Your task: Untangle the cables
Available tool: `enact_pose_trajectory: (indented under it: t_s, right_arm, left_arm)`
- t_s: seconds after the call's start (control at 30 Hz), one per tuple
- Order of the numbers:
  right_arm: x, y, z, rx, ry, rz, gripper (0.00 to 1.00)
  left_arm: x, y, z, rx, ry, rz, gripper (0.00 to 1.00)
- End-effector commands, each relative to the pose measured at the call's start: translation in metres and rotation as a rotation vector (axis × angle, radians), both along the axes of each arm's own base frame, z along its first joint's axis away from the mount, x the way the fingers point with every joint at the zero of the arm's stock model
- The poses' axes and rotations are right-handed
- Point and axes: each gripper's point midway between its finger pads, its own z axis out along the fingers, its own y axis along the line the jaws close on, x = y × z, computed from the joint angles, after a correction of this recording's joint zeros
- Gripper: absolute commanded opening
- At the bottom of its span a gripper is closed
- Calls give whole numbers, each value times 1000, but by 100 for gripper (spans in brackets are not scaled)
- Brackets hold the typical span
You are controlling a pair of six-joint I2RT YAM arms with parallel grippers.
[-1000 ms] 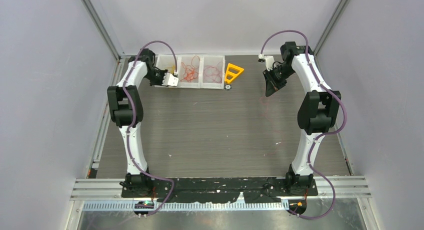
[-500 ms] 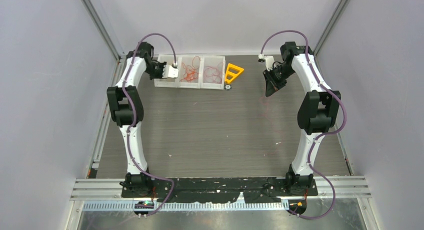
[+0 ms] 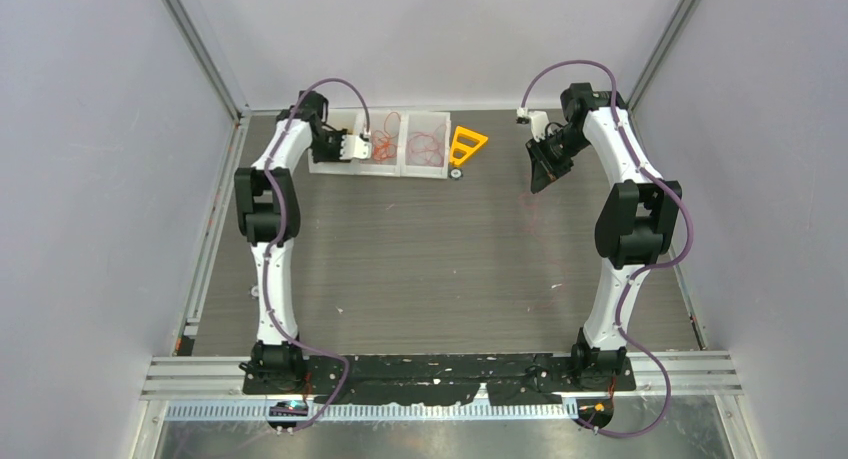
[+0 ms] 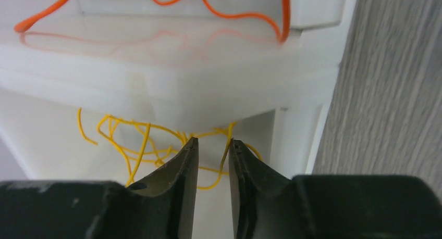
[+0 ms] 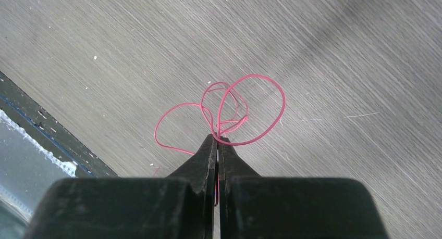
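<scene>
Sorting step: right gripper pinches a thin red wire loop; left gripper, narrowly parted, overhangs curly yellow strands; next, probably carry the red across to the white plastic tray.

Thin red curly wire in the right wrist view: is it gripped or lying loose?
Gripped. The right gripper has its black jaws pressed shut on the thin red curly wire, right where its loops meet.

We see soft, even overhead light and faint shadows on the bench; the wrist views blur their own fingers, and the white tray looks washed out.
</scene>
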Motion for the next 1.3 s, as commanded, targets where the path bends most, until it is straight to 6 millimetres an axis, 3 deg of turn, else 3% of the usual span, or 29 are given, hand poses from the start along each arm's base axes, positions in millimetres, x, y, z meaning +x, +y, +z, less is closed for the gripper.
enact_pose_trajectory:
  t_s: [0.0, 0.2, 0.47, 0.57, 0.7, 0.9, 1.07, 1.27]
  right_arm:
    - [3, 11, 20, 47, -45, 25, 6]
    - [10, 34, 64, 179, -155, 67, 5]
    - [5, 74, 139, 301, -360, 164, 6]
    - [-1, 90, 164, 354, -426, 191, 5]
    - [-19, 112, 201, 429, -509, 236, 5]
    - [-45, 144, 224, 505, -549, 298, 5]
    - [-66, 169, 231, 543, -548, 359, 5]
    - [-82, 193, 234, 573, -535, 414, 5]
  left_arm:
    - [0, -15, 38, -73, -65, 9, 41]
    - [-20, -28, 103, -202, -126, 63, 75]
    - [-54, -34, 201, -450, -157, 233, 91]
    - [-92, -60, 244, -682, -58, 256, 93]
    - [-163, -118, 289, -1006, 145, 165, 92]
    - [-217, -185, 306, -1201, 178, 38, 89]
    - [-235, -223, 320, -1271, 208, -27, 89]
    - [-255, -256, 320, -1278, 289, -119, 83]
